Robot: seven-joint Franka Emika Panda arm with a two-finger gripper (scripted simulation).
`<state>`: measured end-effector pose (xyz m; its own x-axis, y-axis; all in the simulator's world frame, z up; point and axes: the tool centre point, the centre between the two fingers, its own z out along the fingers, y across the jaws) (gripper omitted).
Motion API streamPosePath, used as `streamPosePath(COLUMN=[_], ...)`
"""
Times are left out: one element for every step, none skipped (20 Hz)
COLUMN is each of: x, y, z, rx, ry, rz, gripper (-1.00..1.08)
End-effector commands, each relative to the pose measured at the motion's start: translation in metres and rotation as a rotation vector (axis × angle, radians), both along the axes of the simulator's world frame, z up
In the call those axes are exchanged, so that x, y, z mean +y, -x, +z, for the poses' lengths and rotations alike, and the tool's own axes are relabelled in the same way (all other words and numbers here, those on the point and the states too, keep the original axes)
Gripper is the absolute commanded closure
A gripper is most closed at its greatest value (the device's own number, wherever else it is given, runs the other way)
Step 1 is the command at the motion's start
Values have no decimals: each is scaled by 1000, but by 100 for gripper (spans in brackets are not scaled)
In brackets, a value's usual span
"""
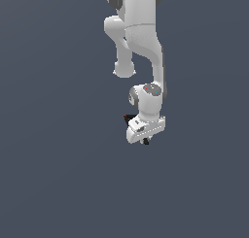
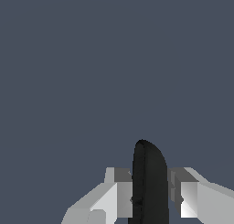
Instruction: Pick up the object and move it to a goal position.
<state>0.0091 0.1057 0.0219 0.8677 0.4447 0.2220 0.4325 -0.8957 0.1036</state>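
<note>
The pincer (image 2: pixel 148 198) was closed on the black object (image 2: pixel 149 186), its fingers (image 2: pixel 119 198) pressing either side at the wrist view's lower middle. The grasp looked done; no goal marker showed, so the carry seemingly remained

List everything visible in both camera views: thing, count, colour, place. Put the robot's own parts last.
Object: one, black, between the fingers in the wrist view; in the exterior view only small dark bits show beside the gripper.
Surface: one, plain grey-blue, fills both views.
Arm: one, white, comes down from the top of the exterior view.
Gripper: one, white and grey, shut on the object.
</note>
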Motion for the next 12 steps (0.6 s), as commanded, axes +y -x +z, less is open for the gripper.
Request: streamPosePath(x=[0,0,0,0,0,0,0,0,-1,-2,-3,-4], y=[0,0,0,0,0,0,0,-1,-1,-2,-3,-4], z=[0,0,0,0,0,0,1,2,3,5,8,12], rx=[-1,-1,-1,-1,-1,-1,-1,-1,-1,-1,-1,-1], ry=[0,0,0,0,0,0,0,0,0,0,0,0], rz=[0,0,0,0,0,0,0,0,0,0,0,0], gripper=[108,108,108,108,108,108,108,108,108,108,108,108])
